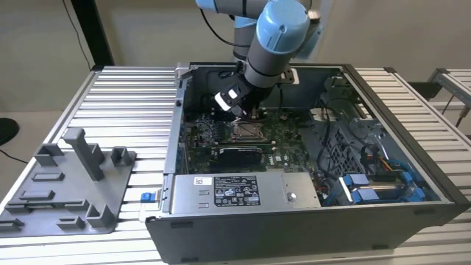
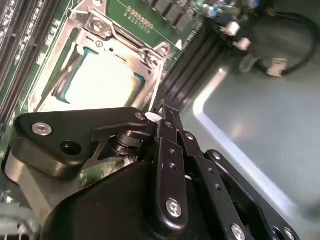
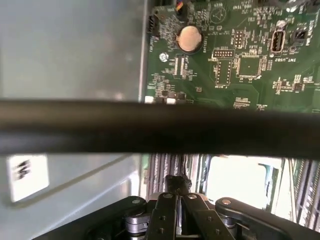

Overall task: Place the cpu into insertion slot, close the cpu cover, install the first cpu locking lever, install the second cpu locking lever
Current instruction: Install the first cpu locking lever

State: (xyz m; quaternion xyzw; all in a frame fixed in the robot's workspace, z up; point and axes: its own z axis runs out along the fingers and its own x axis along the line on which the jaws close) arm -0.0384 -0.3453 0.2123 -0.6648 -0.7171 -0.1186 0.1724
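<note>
Cpu (image 2: 100, 82) lies under the lowered cpu cover (image 2: 107, 30); jaws, pinched shut and seemingly empty, sit at its edge; push squarely, slowly.

In the exterior view, an open computer case (image 1: 294, 237) lies on a slatted metal table (image 1: 125, 105). A grey power-supply box (image 1: 243, 192) sits at the case's 6 o'clock and blue drive brackets (image 1: 368, 190) at its 4 o'clock. A grey plastic holder with upright posts (image 1: 66, 193) rests on the table at the case's 8 o'clock. In the first wrist view, a round coin battery (image 3: 189, 38) sits on the green circuit board (image 3: 260, 75).
</note>
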